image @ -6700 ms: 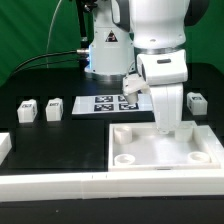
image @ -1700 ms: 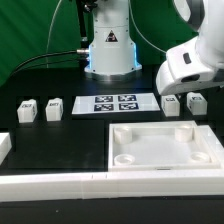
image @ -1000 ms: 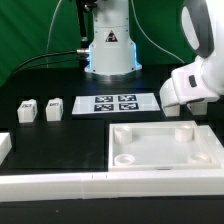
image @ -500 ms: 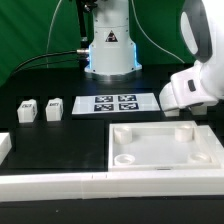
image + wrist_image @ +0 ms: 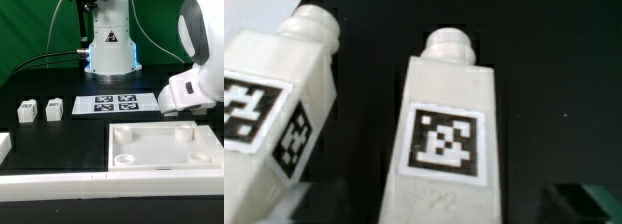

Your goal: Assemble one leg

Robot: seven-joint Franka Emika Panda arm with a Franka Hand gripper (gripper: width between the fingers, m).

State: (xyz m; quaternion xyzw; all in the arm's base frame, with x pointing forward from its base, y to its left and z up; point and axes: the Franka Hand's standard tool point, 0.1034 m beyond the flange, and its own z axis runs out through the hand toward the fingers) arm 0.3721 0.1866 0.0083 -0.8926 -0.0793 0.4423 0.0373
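In the wrist view a white leg (image 5: 446,130) with a black-and-white tag on its face lies straight under my gripper (image 5: 446,207). The jaws stand open, one dark finger (image 5: 585,203) on each side of the leg's lower end, apart from it. A second like leg (image 5: 269,100) lies beside it. In the exterior view the arm's white hand (image 5: 192,90) hangs low at the right and hides both of these legs and the fingers. Two more legs (image 5: 27,109) (image 5: 53,107) stand at the left.
The marker board (image 5: 113,103) lies in the middle of the black table. A large white tray with a raised rim (image 5: 112,146) lies in front of it, just before the hand. A white rail (image 5: 60,183) runs along the front edge.
The arm has left the tray, swung to the exterior view's right and come down over the two right-hand legs. Over the last second it has hardly moved.
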